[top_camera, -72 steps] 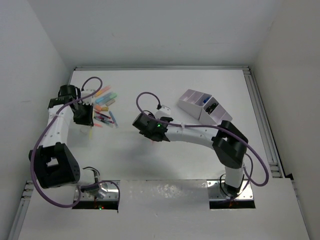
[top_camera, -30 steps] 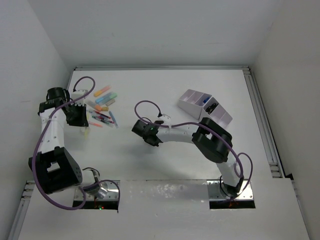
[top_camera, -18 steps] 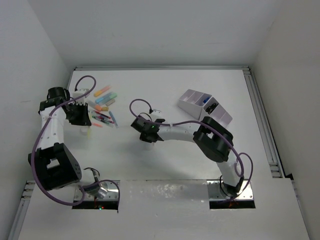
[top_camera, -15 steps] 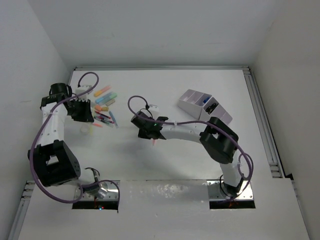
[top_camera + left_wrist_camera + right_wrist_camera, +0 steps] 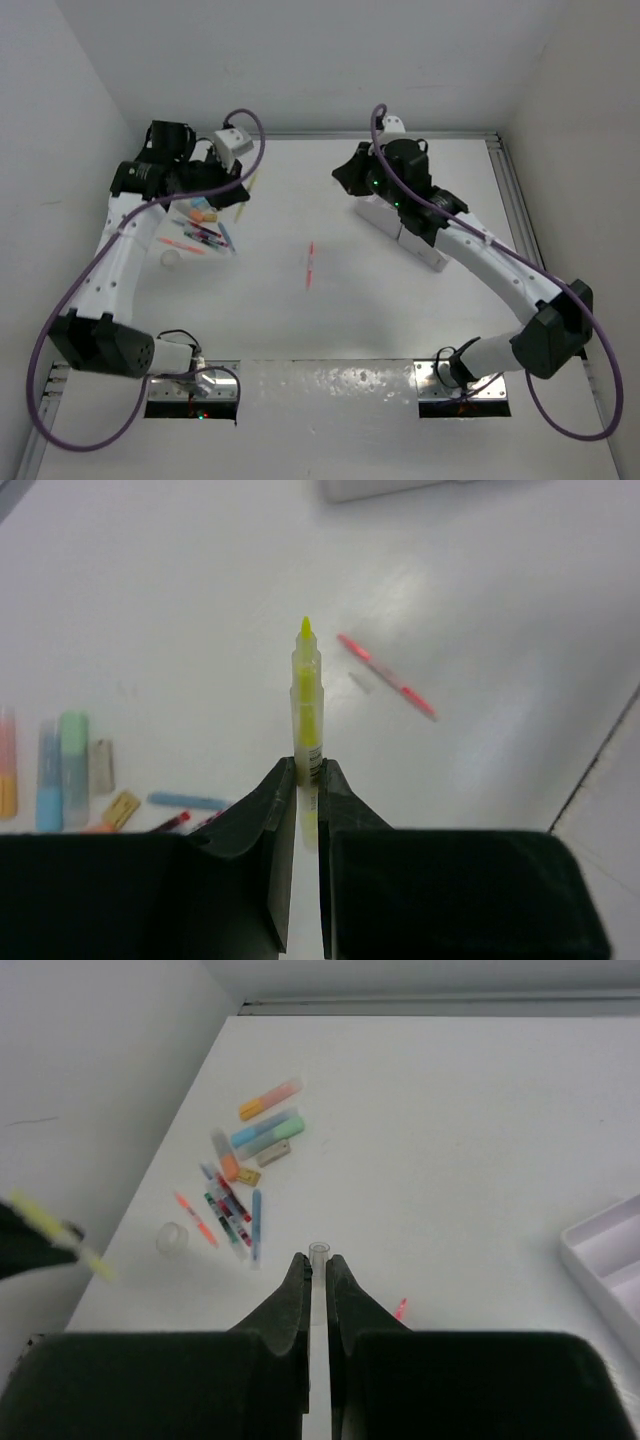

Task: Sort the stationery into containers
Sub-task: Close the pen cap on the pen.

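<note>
— What is the room like?

— A white booth. Plain white walls [image 5: 300, 60] close in the white tabletop [image 5: 350, 325] at its left, far and right edges. A grey metal rail [image 5: 528, 240] runs along the right edge.

— And what lies on the surface?

— A cluster of pastel markers and thin pens [image 5: 262, 1135] lies near the far left corner, with a small clear ring [image 5: 172, 1237] just on its near side. A thin red pen [image 5: 310, 263] lies alone around the middle. The white plastic desk organiser of joined compartments [image 5: 605, 1250] sits toward the far right, partly under the right arm [image 5: 480, 250].

— The hands?

— The left hand [image 5: 308, 770] hangs above the far left area, pinching an uncapped pastel yellow highlighter marker [image 5: 305, 695] by its lower barrel. The right hand [image 5: 318, 1260] is up beside the organiser, its fingers pressed together on a thin clear tube [image 5: 319, 1251].
</note>
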`<control>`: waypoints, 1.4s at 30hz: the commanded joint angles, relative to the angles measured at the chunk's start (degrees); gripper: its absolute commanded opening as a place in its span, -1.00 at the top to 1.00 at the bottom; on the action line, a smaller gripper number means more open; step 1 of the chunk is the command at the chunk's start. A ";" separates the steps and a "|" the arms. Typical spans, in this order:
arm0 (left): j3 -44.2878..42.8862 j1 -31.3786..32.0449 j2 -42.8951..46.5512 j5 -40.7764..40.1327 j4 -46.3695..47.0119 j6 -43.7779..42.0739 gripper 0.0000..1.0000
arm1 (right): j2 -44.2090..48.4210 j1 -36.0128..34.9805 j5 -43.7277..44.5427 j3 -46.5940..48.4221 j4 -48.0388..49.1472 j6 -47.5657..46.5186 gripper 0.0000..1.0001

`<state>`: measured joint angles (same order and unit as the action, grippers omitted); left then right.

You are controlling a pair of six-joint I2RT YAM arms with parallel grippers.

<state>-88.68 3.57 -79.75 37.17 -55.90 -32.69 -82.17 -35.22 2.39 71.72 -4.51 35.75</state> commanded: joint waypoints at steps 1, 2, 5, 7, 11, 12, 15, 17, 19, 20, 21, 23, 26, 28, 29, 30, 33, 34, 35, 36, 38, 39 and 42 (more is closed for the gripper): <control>5.43 5.03 10.38 6.58 1.39 -5.02 1.00 | 5.77 2.26 -3.89 -3.42 4.07 -6.39 1.00; 9.98 6.26 12.05 7.12 7.15 -1.62 1.00 | 7.01 2.87 -3.63 -4.13 5.64 -6.57 1.00; 18.86 11.45 17.07 5.55 23.49 12.68 1.00 | 11.14 3.14 -2.48 -7.55 9.60 -6.13 1.00; 20.04 15.40 16.21 6.07 25.92 14.14 1.00 | 12.99 2.88 -1.09 -9.57 13.19 -5.43 1.00; 20.92 20.59 11.30 4.58 27.06 12.39 1.00 | 15.20 2.44 1.47 -13.89 19.36 -2.71 1.00; 21.18 21.38 10.67 3.62 27.77 12.47 1.00 | 15.11 2.27 1.73 -14.24 20.59 -2.00 1.00; 22.94 21.56 9.17 3.78 31.54 14.32 1.00 | 14.06 1.21 2.53 -14.33 23.41 0.11 1.00; 27.14 21.56 9.87 4.49 35.67 16.15 1.00 | 13.71 -0.98 4.63 -13.89 22.97 -1.89 1.00; 31.27 21.91 10.40 5.37 39.44 18.52 1.00 | 13.18 -4.04 7.17 -14.41 22.79 -4.18 1.00; 32.42 23.05 10.83 5.72 40.68 20.71 1.00 | 13.09 -4.93 9.10 -15.11 23.66 -5.06 1.00; 33.48 23.32 11.10 6.85 42.35 22.13 1.00 | 12.83 -5.55 9.73 -15.82 26.02 -4.99 1.00; 37.52 23.76 12.32 11.25 50.51 29.85 1.00 | 12.30 -6.87 10.00 -17.32 27.45 -4.90 1.00; 40.42 23.94 13.21 10.91 54.84 32.07 1.00 | 11.07 -8.37 10.09 -16.44 25.88 -7.35 1.00; 42.97 22.98 14.08 10.91 61.49 37.15 1.00 | 10.11 -9.16 10.00 -15.83 25.34 -8.23 1.00; 44.29 22.80 14.44 11.34 62.92 38.13 1.00 | 9.84 -9.42 10.17 -16.17 25.87 -8.24 1.00; 44.73 22.71 14.62 11.70 63.97 38.92 1.00 | 9.75 -9.77 10.26 -16.52 26.39 -8.06 1.00; 45.96 22.97 15.50 11.88 65.91 39.72 1.00 | 9.31 -10.21 10.26 -17.32 27.63 -7.18 1.00; 46.23 22.71 15.67 11.88 67.31 40.85 1.00 | 9.31 -10.48 10.44 -17.32 27.72 -7.18 1.00; 46.67 22.53 15.50 11.88 68.37 41.90 1.00 | 9.31 -10.65 10.79 -17.32 27.72 -7.18 1.00; 47.37 22.36 15.15 11.88 70.82 44.09 1.00 | 9.40 -11.09 11.92 -17.15 27.72 -7.27 1.00; 47.73 21.92 14.10 11.87 73.20 46.12 1.00 | 9.57 -11.44 12.37 -16.79 27.46 -7.88 1.00; 47.64 21.83 13.66 12.05 74.95 47.96 1.00 | 9.66 -11.71 12.81 -16.18 27.19 -8.41 1.00; 47.03 21.91 10.85 14.23 77.60 50.00 1.00 | 9.93 -11.89 12.99 -15.30 26.40 -9.46 1.00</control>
<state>-41.28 25.89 -67.33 48.36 13.85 12.82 -72.93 -46.52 13.82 54.33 19.38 28.25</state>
